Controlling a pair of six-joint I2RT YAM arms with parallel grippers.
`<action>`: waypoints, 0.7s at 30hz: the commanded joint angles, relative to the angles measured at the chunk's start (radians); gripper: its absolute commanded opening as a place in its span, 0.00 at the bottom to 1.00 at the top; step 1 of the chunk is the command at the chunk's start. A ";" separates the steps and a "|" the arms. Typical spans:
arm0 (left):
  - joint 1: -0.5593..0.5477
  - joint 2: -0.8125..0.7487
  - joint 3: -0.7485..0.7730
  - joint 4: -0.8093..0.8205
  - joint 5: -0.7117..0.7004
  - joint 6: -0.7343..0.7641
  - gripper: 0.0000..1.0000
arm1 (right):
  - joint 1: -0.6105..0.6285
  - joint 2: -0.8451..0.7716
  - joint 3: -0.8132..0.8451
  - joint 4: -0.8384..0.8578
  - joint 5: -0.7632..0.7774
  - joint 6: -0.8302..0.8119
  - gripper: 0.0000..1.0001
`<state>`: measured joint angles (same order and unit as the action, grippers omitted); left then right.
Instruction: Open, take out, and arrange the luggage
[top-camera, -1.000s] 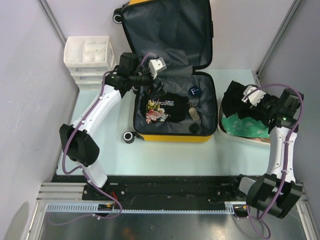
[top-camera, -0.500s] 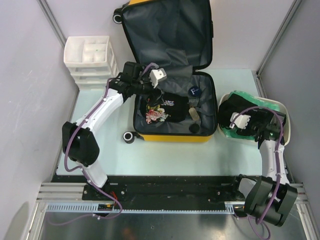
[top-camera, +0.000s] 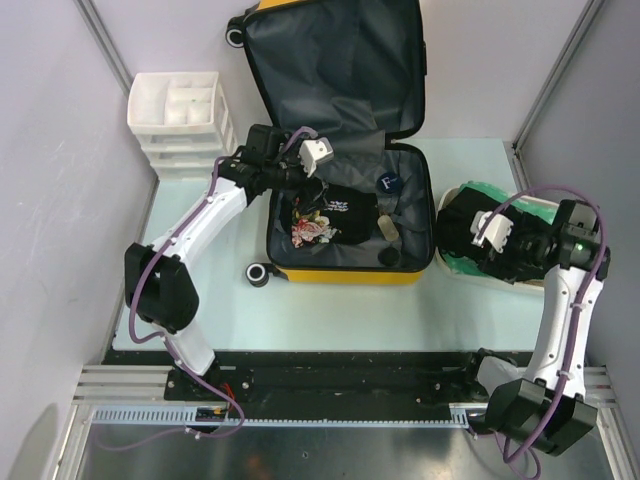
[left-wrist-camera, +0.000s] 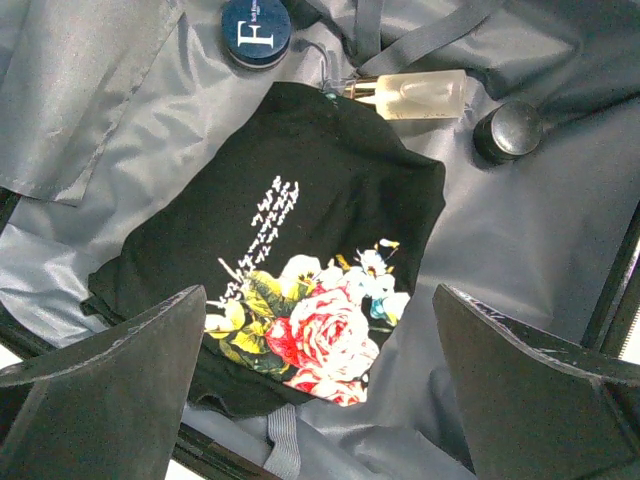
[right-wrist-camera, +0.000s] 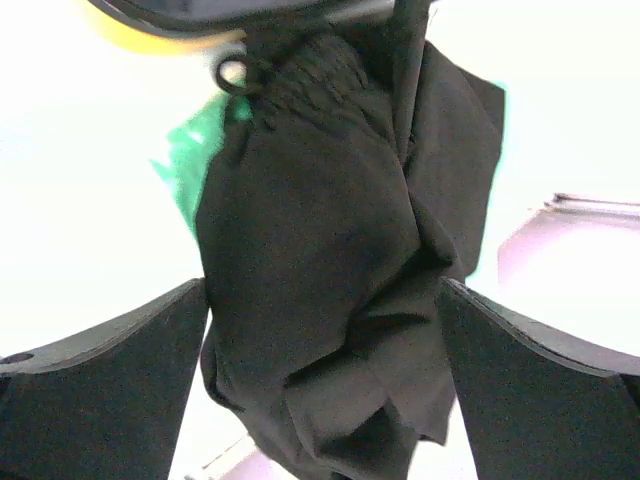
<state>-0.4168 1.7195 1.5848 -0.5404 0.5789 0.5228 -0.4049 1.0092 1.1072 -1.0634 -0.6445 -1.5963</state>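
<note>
- At the far left of the table stands a white drawer unit (top-camera: 178, 120), near the wall.
- Beside it the left arm reaches over the luggage (top-camera: 340, 275), which lies at the table's middle with its lid (top-camera: 330, 60) swung up at the far side and grey lining showing.
- One black wheel (top-camera: 259, 273) sticks out at the luggage's near left corner.
- Left hand (top-camera: 305, 192) (left-wrist-camera: 318, 300) hovers above the lower shell, its fingers (left-wrist-camera: 110, 390) spread wide and gripping nothing.
- Under that hand lies a black shirt (top-camera: 325, 218) (left-wrist-camera: 300, 200) with a floral print and white lettering, flat on the lining.
- Just past the shirt sit a round blue tin (top-camera: 389, 182) (left-wrist-camera: 256, 30) marked with an F, a pale bottle (top-camera: 384, 227) (left-wrist-camera: 420, 95) on its side, and a black round cap (top-camera: 388, 257) (left-wrist-camera: 508, 130).
- Right of the luggage, close by it, a white tub (top-camera: 500, 278) holds a black garment (top-camera: 462, 222) (right-wrist-camera: 320, 200) on top of something green (top-camera: 478, 252).
- Right hand (top-camera: 478, 243) (right-wrist-camera: 322, 290) hangs over the tub with its fingers (right-wrist-camera: 110, 380) wide apart; the black garment lies bunched below and between them, not pinched.
</note>
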 joint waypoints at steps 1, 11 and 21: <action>-0.005 -0.017 0.011 0.014 0.021 -0.024 1.00 | 0.001 0.048 0.124 -0.445 -0.153 0.025 1.00; -0.005 0.025 0.040 0.014 0.012 -0.053 1.00 | 0.166 0.314 0.035 0.103 0.141 0.631 0.80; -0.005 0.018 0.017 0.014 -0.011 -0.072 1.00 | 0.051 0.299 -0.012 0.767 0.368 0.760 0.15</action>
<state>-0.4168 1.7504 1.5860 -0.5404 0.5732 0.4919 -0.3153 1.3453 1.0798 -0.6506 -0.4244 -0.9382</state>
